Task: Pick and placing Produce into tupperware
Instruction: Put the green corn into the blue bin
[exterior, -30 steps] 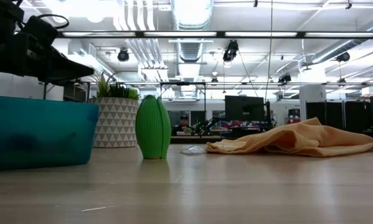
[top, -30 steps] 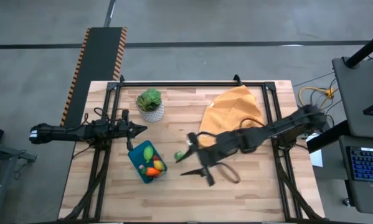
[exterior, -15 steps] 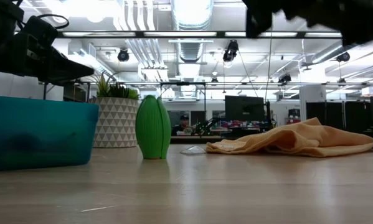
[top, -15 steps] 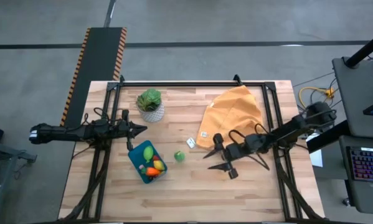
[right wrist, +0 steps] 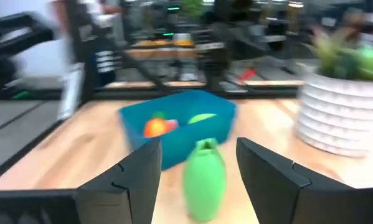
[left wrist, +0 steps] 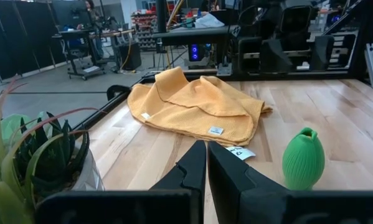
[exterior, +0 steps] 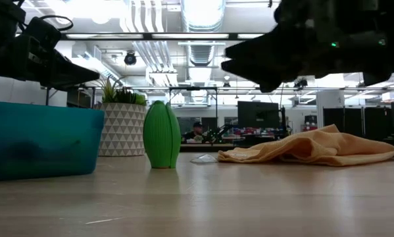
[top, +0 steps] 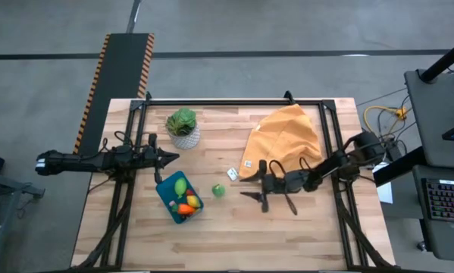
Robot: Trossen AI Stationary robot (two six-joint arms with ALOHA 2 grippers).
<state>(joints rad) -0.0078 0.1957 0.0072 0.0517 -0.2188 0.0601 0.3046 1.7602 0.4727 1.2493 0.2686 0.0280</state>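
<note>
A green ribbed toy produce stands upright on the bare wood just right of the teal tupperware. It also shows in the low view and the right wrist view. The tupperware holds green, orange and yellow pieces. My right gripper hangs open above the table, a little right of the green produce, with its fingers pointing at it. My left gripper is shut and hovers just beyond the tupperware's far side.
An orange cloth lies on the far right part of the table. A leafy plant in a white pot stands far left of centre. A small white tag lies between cloth and produce. Bare wood stretches along the near side.
My right gripper drew back from the green produce toward the table's right edge. It then came a little way back toward the produce and lower, entering the low view from above. It stayed open throughout. The produce kept standing in place.
</note>
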